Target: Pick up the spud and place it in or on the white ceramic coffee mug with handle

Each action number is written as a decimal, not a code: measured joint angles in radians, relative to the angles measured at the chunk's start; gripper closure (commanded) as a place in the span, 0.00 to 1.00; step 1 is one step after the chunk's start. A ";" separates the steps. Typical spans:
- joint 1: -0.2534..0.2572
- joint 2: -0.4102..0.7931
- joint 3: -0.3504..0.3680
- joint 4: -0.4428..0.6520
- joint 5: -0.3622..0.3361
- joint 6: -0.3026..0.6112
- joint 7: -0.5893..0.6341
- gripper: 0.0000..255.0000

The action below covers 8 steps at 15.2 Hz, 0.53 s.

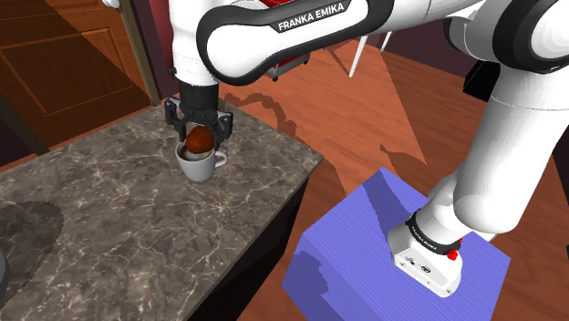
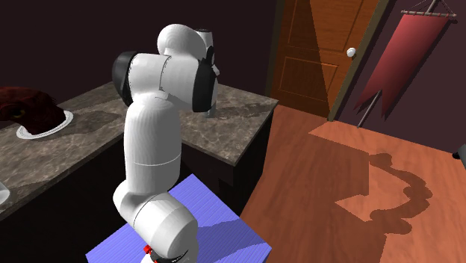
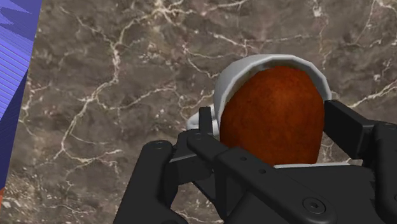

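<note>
A reddish-brown potato (image 1: 200, 139) sits between the open fingers of my black gripper (image 1: 200, 137), in the white mug (image 1: 201, 166). The mug stands upright on the dark marble counter (image 1: 109, 210), its handle toward the shoulder view's right. The potato's underside is below the mug's rim. In the wrist view the potato (image 3: 273, 114) covers most of the mug's mouth, and the mug's rim (image 3: 254, 62) shows around its far side. One finger (image 3: 205, 121) is on one side of the potato and the other on the opposite side.
The counter's edge (image 1: 305, 173) runs close beside the mug, with wooden floor (image 1: 383, 119) below. My blue stand (image 1: 365, 246) sits next to the counter. A white plate with a dark red object (image 2: 30, 112) lies at the counter's far end.
</note>
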<state>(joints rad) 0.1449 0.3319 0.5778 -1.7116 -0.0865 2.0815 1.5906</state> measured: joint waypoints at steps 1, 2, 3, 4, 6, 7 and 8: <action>0.000 0.000 0.000 0.000 0.000 0.000 0.000 0.00; 0.000 0.000 0.000 0.000 0.000 0.000 0.000 0.00; 0.000 0.000 0.000 0.000 0.000 0.000 0.000 0.00; 0.000 0.000 0.000 0.000 0.000 0.000 0.000 0.00; -0.003 -0.007 0.001 0.007 0.004 -0.013 -0.003 0.00; -0.008 -0.018 0.003 0.019 0.012 -0.034 -0.010 0.00; -0.008 -0.025 0.005 0.037 0.015 -0.057 -0.009 0.00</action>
<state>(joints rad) 0.1369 0.3071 0.5828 -1.6749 -0.0712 2.0242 1.5816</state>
